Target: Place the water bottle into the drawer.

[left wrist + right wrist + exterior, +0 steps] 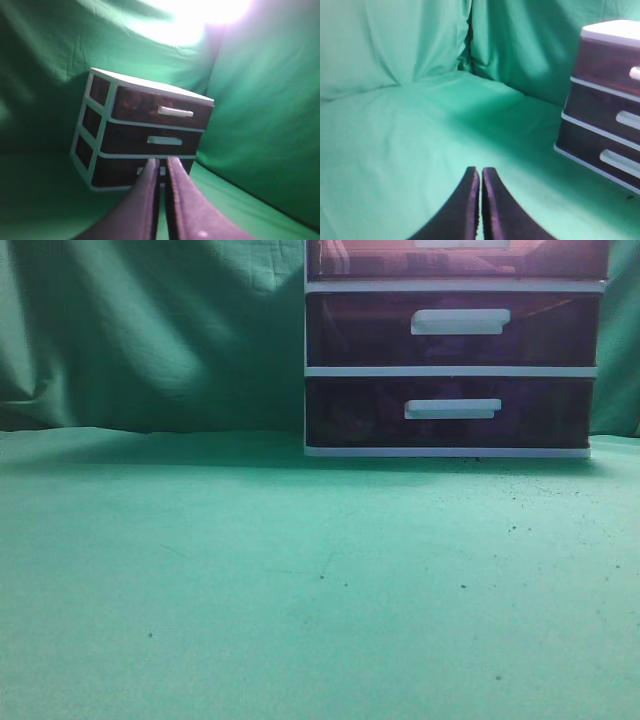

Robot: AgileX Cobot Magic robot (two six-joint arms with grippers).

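Drawer [460,258] closed, top of cabinet [145,135] on bench [300,580]; bottle not visible. Left tool [161,165] and right tool [480,172] both pressed together, empty. Advise pulling handle [175,111] straight out first.

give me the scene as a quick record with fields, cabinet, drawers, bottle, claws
cabinet: white-framed cabinet on the green cloth, three drawers
top drawer: shut, white handle
lower drawers: both shut
water bottle: not in any view
left claw: shut, empty, pointing at the cabinet front
right claw: shut, empty, over the cloth left of the cabinet
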